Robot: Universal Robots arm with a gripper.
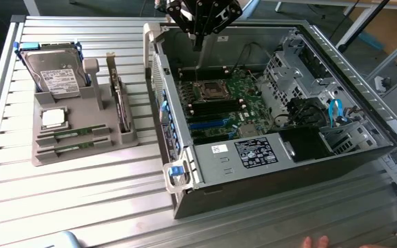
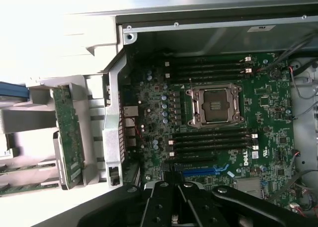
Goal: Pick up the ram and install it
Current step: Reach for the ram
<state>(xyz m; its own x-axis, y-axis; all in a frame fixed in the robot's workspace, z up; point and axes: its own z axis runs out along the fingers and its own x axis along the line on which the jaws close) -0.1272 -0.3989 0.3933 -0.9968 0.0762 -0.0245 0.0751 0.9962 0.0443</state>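
Observation:
Two ram sticks (image 1: 72, 133) lie flat in slots at the front of a grey holder (image 1: 109, 140), on the exterior view's left; their ends also show in the wrist view as ram (image 2: 17, 168). My gripper (image 1: 198, 45) hangs shut and empty above the far end of the open computer case (image 1: 254, 165), well away from the holder. The wrist view looks straight down onto the green motherboard (image 2: 164, 98), where black memory slots (image 2: 213, 137) run on both sides of the processor socket (image 2: 216, 105), and the gripper (image 2: 174, 212) shows with its fingers together.
The holder also carries a hard drive (image 1: 57, 72), an upright expansion card (image 1: 119, 101) and a square silver processor chip (image 1: 52, 118). Inside the case are drive cages and cables (image 1: 336, 113). A person's fingertips (image 1: 316, 242) rest at the table's near edge.

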